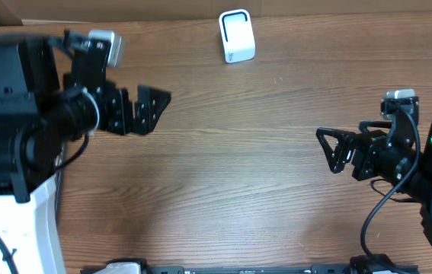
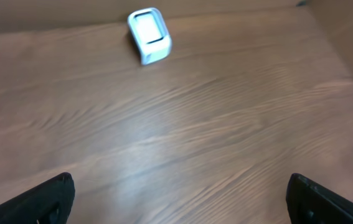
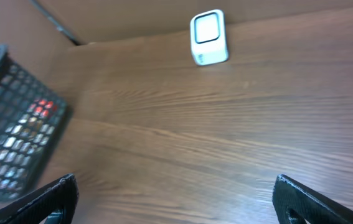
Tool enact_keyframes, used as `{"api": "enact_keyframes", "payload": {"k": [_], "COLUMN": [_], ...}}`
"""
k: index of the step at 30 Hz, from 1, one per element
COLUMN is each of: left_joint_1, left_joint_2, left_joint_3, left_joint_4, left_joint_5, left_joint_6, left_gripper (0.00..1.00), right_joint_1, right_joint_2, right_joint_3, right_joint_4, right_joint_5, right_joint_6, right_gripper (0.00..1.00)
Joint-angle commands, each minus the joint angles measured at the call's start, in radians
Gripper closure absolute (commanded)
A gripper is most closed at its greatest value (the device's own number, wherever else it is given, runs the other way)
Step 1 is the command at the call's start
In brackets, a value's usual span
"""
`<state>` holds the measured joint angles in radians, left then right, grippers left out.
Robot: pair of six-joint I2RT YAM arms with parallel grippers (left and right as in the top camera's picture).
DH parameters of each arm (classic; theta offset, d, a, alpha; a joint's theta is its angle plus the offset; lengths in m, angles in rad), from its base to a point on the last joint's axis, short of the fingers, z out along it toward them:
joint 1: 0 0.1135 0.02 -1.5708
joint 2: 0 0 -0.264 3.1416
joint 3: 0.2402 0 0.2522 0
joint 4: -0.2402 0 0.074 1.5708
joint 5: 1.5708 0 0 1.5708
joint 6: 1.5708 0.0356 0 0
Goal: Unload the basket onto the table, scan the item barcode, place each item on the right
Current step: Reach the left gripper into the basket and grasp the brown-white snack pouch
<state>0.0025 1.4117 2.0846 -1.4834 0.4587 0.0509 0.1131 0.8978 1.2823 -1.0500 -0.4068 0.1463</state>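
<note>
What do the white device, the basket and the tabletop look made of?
White device: smooth white plastic, apparently, with a rounded, slightly glossy shell.
Basket: dark open mesh; metal wire or plastic, cannot tell.
Tabletop: brown wood grain, matte; possibly laminate.

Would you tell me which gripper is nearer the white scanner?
The left gripper: its open jaws lie closer to the white scanner than those of the right gripper.
</note>
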Motion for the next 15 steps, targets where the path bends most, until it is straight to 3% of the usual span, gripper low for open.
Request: {"api": "enact_keyframes", "payload": {"k": [1,3,5,9,15], "left_joint_1": [0.004,0.009,0.032,0.179,0.578], "left_joint_2": [0.051,0.065,0.071,0.071,0.075], "left_joint_3": [0.040,0.041,0.041,0.041,0.037], "left_joint_4": [0.020,0.019,0.010,-0.050,-0.093], "left_joint_5": [0.110,0.057,-0.057,-0.266,-0.276], "left_joint_6": [0.019,0.017,-0.075,-0.294,-0.360], "left_gripper": [0.00,0.14,0.18,0.17,0.11], "right_joint_1": [0.005,0.005,0.006,0.005,0.006], "right_joint_2": [0.011,0.019,0.029,0.053,0.097], "right_joint_3": [0.026,0.026,0.026,0.026,0.026], "right_joint_4": [-0.001,-0.001,-0.008,-0.032,-0.066], "right_joint_5": [-0.114,-0.110,-0.111,-0.111,-0.111], "right_joint_6": [0.013,0.013,0.013,0.013,0.008], "right_gripper": [0.00,0.00,0.00,0.00,0.00]}}
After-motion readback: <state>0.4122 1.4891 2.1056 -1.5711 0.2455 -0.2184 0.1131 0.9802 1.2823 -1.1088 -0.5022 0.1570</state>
